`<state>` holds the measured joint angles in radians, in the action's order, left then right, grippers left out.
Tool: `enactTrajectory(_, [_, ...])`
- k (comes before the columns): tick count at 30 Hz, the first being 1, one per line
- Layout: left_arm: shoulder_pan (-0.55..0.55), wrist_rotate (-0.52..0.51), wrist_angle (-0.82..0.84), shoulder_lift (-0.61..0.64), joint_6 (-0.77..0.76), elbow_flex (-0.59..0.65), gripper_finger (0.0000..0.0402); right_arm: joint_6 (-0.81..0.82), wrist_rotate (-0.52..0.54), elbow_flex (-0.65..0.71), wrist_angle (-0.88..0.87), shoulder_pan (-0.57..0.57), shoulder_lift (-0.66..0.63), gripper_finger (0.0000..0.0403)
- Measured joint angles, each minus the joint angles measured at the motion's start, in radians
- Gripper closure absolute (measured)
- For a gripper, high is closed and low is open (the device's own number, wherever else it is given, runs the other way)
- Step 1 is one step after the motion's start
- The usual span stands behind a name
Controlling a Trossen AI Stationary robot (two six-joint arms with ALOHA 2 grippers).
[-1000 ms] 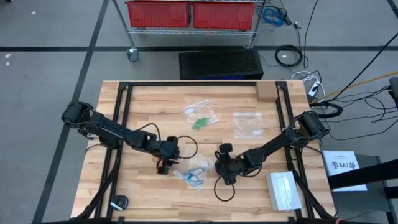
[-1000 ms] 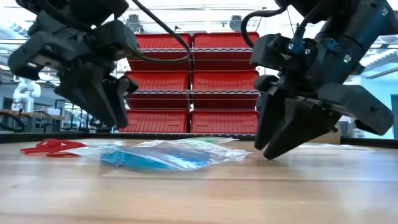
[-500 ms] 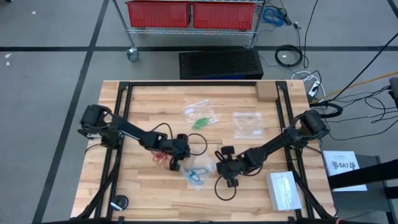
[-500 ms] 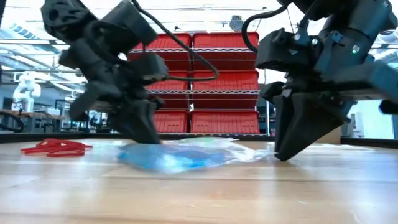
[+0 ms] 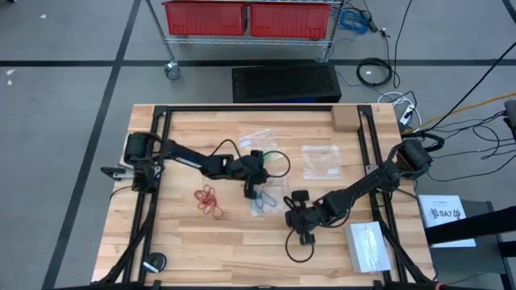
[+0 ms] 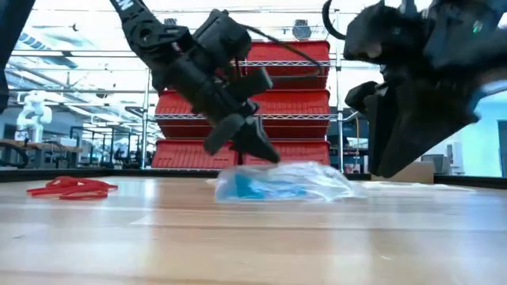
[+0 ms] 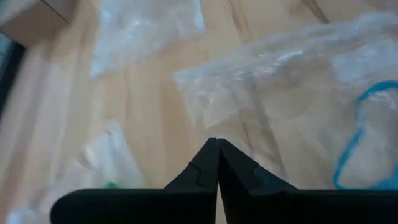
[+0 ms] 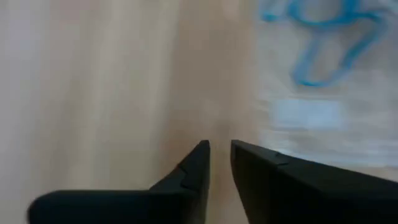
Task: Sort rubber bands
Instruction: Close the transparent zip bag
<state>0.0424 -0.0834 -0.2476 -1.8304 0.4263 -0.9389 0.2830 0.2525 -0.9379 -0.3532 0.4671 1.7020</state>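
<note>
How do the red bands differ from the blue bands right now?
The red bands lie bare on the table; the blue bands sit inside a clear bag. The red bands lie apart from the left gripper; the blue bands lie right beside it. Both are loose clusters of thin loops.

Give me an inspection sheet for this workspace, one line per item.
Surface: wooden table, black frame rails.
Job's things: red rubber bands loose on the wood; blue rubber bands inside a clear bag; green rubber bands partly hidden behind the left arm.
Clutter: empty clear bag, stack of bags, cardboard box.
Grippers: left gripper shut at the bag's edge, grip unclear; right gripper slightly parted beside the bag, holding nothing.
Cables: black loops on both arms; more on the floor.
Surroundings: wire cart with red bins.
</note>
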Motion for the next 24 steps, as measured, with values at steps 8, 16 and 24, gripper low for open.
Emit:
enactTrajectory(8, [-0.047, 0.023, 0.095, 0.079, 0.0, 0.011, 0.0399, -0.362, 0.308, 0.0, -0.191, -0.003, 0.0, 0.0261])
enactTrajectory(16, [-0.091, 0.005, 0.131, 0.076, 0.001, 0.011, 0.04, -0.681, 0.321, -0.001, -0.033, -0.031, 0.006, 0.0236])
enactTrajectory(24, [-0.091, 0.002, 0.126, 0.076, 0.001, 0.011, 0.0401, -0.841, 0.272, -0.001, -0.045, -0.032, 0.048, 0.0236])
